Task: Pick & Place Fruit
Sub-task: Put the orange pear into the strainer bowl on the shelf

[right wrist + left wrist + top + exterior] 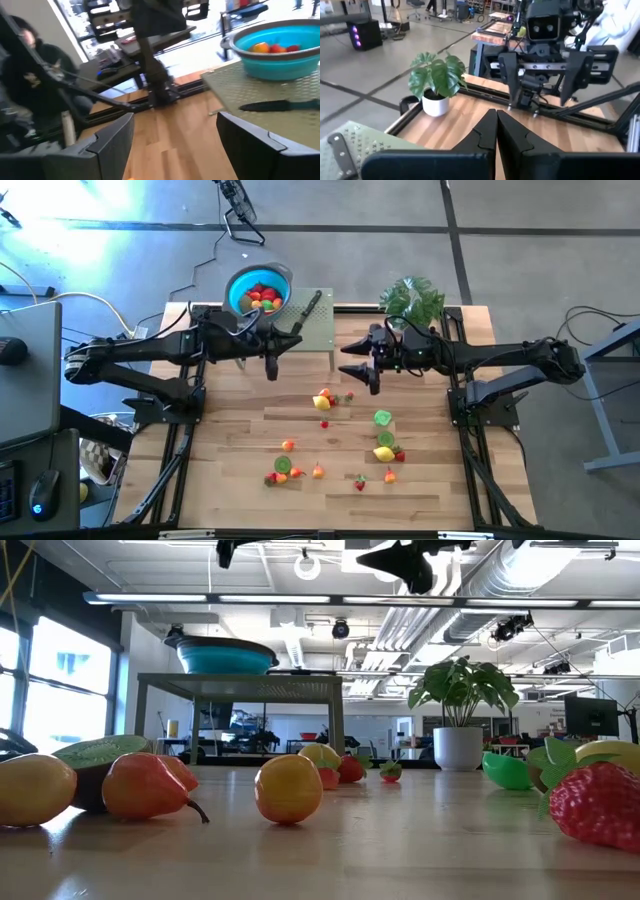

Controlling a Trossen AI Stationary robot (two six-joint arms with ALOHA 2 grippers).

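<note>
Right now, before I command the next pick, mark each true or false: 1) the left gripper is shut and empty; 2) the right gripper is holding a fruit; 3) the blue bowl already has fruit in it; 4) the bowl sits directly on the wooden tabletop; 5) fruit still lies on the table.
1) True: the left gripper is shut on nothing.
2) False: the right gripper is open and empty.
3) True: the blue bowl holds fruit.
4) False: it sits on a green raised stand.
5) True: fruit is scattered on the wooden tabletop.
</note>
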